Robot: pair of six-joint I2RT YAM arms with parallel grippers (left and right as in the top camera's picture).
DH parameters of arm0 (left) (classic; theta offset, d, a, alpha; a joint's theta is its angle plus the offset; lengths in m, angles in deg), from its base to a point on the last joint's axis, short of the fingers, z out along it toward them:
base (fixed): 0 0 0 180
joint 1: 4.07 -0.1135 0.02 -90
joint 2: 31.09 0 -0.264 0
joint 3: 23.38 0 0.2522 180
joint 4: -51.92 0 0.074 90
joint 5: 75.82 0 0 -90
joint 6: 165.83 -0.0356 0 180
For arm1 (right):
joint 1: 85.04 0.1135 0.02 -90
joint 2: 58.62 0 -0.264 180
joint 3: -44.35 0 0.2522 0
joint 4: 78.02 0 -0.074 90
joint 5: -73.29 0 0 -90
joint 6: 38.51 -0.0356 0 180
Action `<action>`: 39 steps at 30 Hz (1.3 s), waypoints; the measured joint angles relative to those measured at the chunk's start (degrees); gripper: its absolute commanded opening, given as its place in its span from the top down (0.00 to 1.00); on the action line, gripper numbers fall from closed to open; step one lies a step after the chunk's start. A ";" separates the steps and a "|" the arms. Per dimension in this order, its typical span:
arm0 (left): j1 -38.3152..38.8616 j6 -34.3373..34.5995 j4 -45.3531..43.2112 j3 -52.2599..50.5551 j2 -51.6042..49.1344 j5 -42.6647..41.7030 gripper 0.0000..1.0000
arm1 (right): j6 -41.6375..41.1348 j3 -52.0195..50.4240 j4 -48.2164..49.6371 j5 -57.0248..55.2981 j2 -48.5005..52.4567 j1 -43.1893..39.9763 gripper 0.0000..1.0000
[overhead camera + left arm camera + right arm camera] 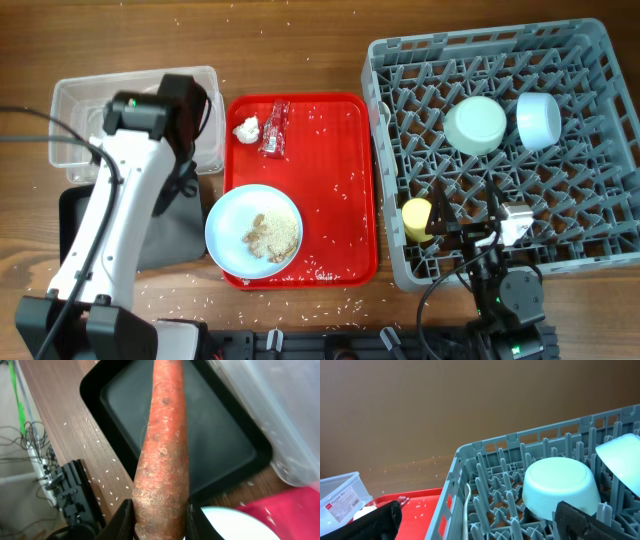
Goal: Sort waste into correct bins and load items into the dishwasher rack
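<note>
One carrot piece fills the left wrist view, long and orange. The left gripper is clamped on its thick end, a finger pressed to each side! Behind the carrot lies the black tray, with the clear tub just beside it at the right of that view. How high the carrot hangs cannot be told.

Out on the red tray sits the pale-blue plate with rice scraps heaped on it. The white tissue and red wrapper lie side by side at the tray's far end. Loose rice grains dot the table.

Over to the rack: the mint-green bowl is upside down and the light-blue small bowl on its side among the pegs, close together, and the yellow cup is near the rack's front-left corner. The right gripper hovers over the inside of the rack, fingers spread wide, holding nothing.
</note>
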 measured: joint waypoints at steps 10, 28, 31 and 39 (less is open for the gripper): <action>-5.07 3.98 -10.86 -14.53 0.15 -0.37 0.02 | 0.00 0.00 0.00 0.00 -0.11 0.00 0.00; 18.53 -49.53 -60.28 -2.89 -28.79 -12.26 0.64 | 0.00 0.00 -0.02 0.00 -0.15 0.00 0.00; 18.56 -51.21 -61.44 -2.82 -29.05 -13.16 0.96 | 0.00 0.00 -0.02 0.00 -0.15 0.00 0.00; 17.75 -46.29 -40.74 0.13 -20.44 -16.87 0.96 | 0.00 0.00 -0.02 0.00 -0.15 0.00 0.00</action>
